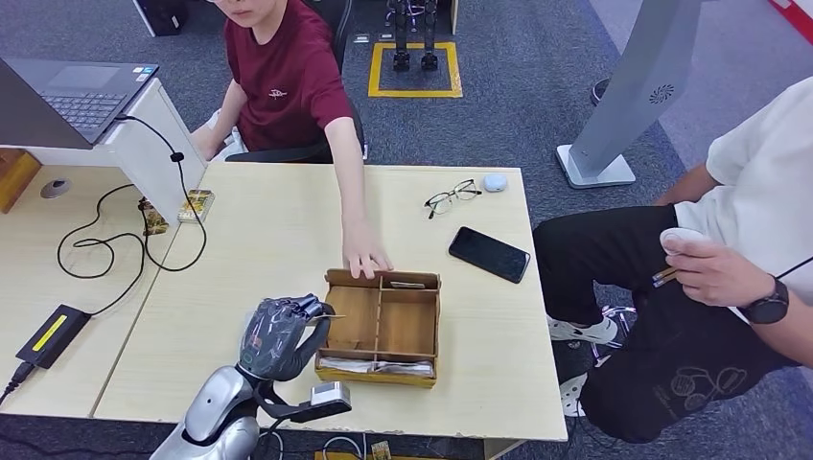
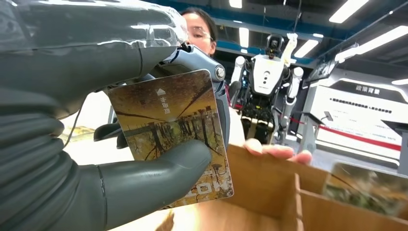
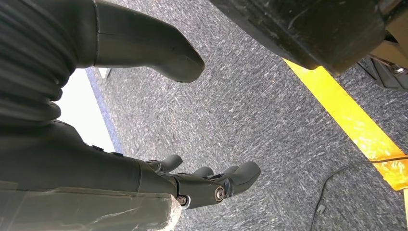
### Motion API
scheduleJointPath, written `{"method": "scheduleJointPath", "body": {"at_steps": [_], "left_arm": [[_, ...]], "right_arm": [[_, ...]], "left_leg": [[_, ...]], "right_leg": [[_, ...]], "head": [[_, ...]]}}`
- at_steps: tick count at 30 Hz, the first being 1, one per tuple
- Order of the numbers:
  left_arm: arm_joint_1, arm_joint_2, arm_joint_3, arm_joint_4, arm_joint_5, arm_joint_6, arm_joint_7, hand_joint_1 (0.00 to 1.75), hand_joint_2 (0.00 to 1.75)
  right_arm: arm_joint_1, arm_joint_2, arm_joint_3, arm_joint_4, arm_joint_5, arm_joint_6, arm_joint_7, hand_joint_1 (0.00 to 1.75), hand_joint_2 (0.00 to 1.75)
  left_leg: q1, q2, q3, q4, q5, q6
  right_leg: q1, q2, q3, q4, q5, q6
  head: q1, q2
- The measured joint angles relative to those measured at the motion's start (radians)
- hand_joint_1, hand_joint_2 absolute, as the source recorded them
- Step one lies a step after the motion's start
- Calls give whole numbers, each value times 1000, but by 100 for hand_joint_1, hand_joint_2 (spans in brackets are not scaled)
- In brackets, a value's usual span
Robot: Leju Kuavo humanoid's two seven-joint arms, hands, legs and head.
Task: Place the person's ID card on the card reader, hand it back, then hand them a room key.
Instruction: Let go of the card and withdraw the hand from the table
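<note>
Pinching a room key card [image 2: 171, 137] between thumb and fingers, the left hand [image 1: 280, 335] is seen over the near part of the table [image 1: 479, 383], just at the near-left corner of a wooden divided box [image 1: 382, 326]; in the left wrist view the card is held upright with its printed autumn-tree picture facing the camera, the thumb pressed across its lower half; more cards [image 1: 376, 366] are lying in the box's near compartment, and one more [image 1: 410, 285] sits in the far-right slot; a person in a dark red shirt [image 1: 288, 81] is seated at the far edge, and that person's hand [image 1: 364, 257] is rested on the far rim of the box; glasses [image 1: 452, 196] and a small white case [image 1: 495, 182] are parked near the far-right corner, with a black phone [image 1: 489, 254] closer to the right edge; a second person in a white shirt [image 1: 757, 182] is sat beside the right edge; the right hand [image 3: 202, 185] is hung over grey carpet [image 3: 250, 110] beside a yellow floor stripe [image 3: 356, 130], fingers loosely spread and nothing held.
</note>
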Motion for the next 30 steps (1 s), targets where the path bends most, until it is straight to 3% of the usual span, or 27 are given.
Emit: {"method": "scheduleJointPath", "body": {"at_steps": [11,30], "left_arm": [[-66,-1,57,16,-80,33,91,175,175],[-167,-21,131,136,-111,79,137,175,175]], "right_arm": [[0,0,0,-1,18,2,1,0,175],[-1,0,0,-8,35,3,6,0,175]], "left_leg": [[0,0,0,0,1,0],[0,0,0,0,1,1]], "right_leg": [[0,0,0,0,0,0],[0,0,0,0,1,0]], "head": [[0,0],[0,0]]}}
